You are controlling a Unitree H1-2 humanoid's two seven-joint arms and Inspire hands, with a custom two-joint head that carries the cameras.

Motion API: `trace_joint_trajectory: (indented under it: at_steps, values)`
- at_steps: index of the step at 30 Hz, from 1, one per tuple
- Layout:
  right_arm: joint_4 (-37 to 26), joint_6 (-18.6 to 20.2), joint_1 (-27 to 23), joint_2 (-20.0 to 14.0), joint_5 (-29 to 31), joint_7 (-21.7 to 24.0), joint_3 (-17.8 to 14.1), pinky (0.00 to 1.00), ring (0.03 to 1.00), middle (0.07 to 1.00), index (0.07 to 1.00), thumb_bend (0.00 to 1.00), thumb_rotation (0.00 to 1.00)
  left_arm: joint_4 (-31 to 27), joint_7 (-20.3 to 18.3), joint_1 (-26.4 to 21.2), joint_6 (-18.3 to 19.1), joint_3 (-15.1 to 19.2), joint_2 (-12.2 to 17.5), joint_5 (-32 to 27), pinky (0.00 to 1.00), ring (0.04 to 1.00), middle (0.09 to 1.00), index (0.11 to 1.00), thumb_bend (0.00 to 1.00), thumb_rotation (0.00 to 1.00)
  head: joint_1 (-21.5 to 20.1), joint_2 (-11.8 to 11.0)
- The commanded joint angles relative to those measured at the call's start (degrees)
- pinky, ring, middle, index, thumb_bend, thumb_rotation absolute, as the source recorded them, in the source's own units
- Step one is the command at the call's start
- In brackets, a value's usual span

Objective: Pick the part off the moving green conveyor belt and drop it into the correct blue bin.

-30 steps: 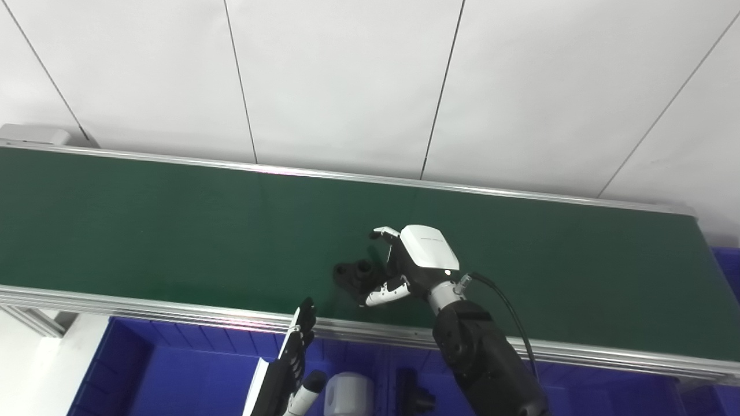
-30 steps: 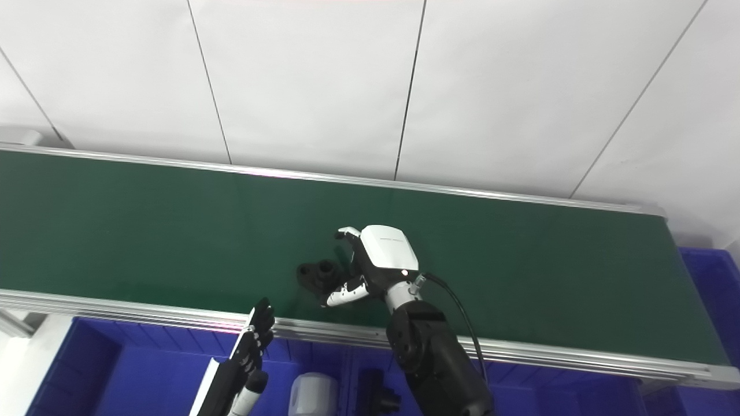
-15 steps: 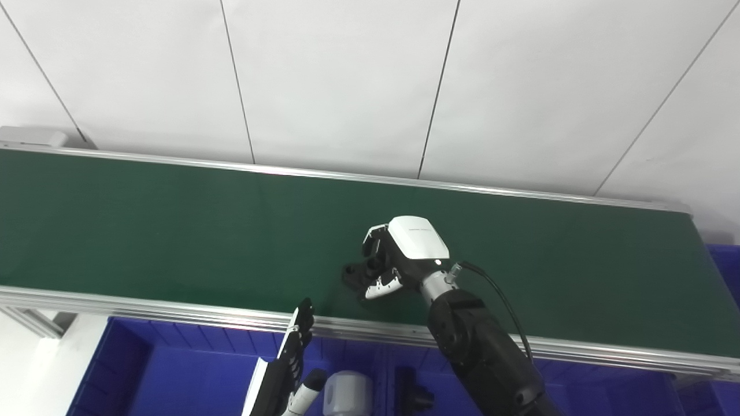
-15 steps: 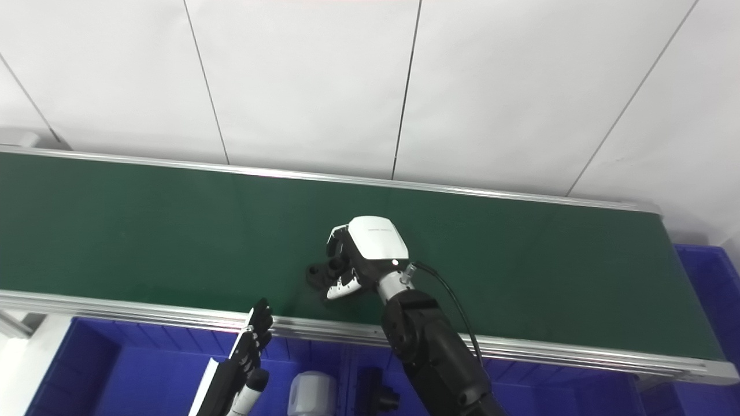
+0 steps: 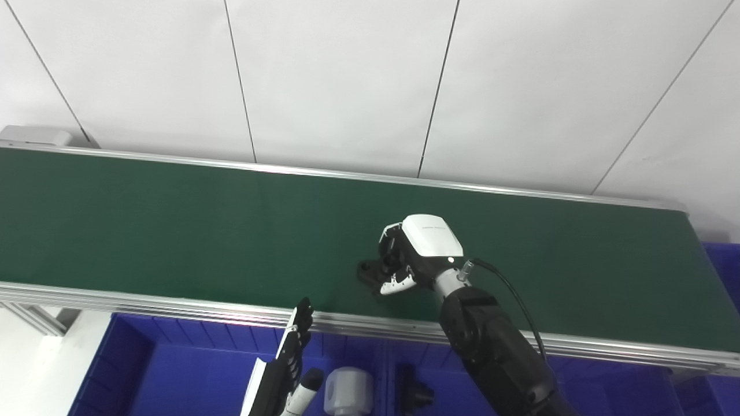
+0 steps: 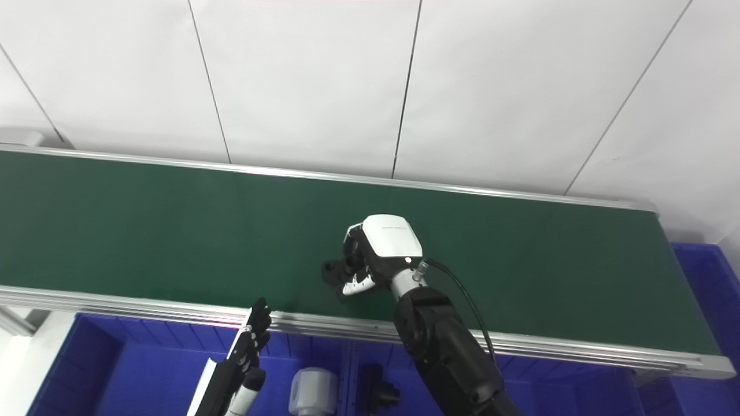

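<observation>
Factory-style sorting station, or a lab mock-up of one

A long green conveyor belt (image 5: 173, 231) with aluminium side rails (image 5: 144, 303) runs across the view, the kind used on a production line. Below its near edge stand blue plastic bins (image 5: 173, 370) holding a white part (image 5: 347, 390) and a black part (image 5: 413, 393). Behind the belt rises a plain white panelled wall (image 5: 347, 81) with thin dark seams, bare and utilitarian, nothing domestic about it
</observation>
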Motion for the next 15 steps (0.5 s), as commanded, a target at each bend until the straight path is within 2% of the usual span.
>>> trace_joint_trajectory:
  at_steps: [1,5,9,15]
  values:
    - [2.4,2.7,2.6,-0.6,-1.0,4.1,1.9,0.3,0.379,0.492,0.532,0.51,0.0,-1.7,0.1,0.2,-0.8,-1.1,-0.9,0.7,1.0,1.0,1.0,1.0,0.8,0.89,-0.1,0.2]
    - [0.8,2.2,2.9,-0.9,0.2,4.0,1.6,0.29,0.38,0.485,0.535,0.51,0.0,-2.1,0.0,0.5,-0.3,-1.2,-0.9,0.9,1.0,1.0,1.0,1.0,0.8,0.91,-0.3,0.3]
    - [-3.7,1.9,2.9,-1.2,1.9,5.6,1.2,0.3,0.377,0.481,0.548,0.51,0.0,-2.0,0.0,0.3,-0.9,-1.0,-0.7,0.9,1.0,1.0,1.0,1.0,0.79,0.91,-1.0,0.6]
    - [-16.4,2.7,2.6,-2.8,-0.2,11.1,2.1,0.28,0.371,0.482,0.557,0.51,0.0,-2.8,0.2,0.2,-0.5,-0.2,-0.3,0.8,1.0,1.0,1.0,1.0,0.78,0.92,-3.3,1.0]
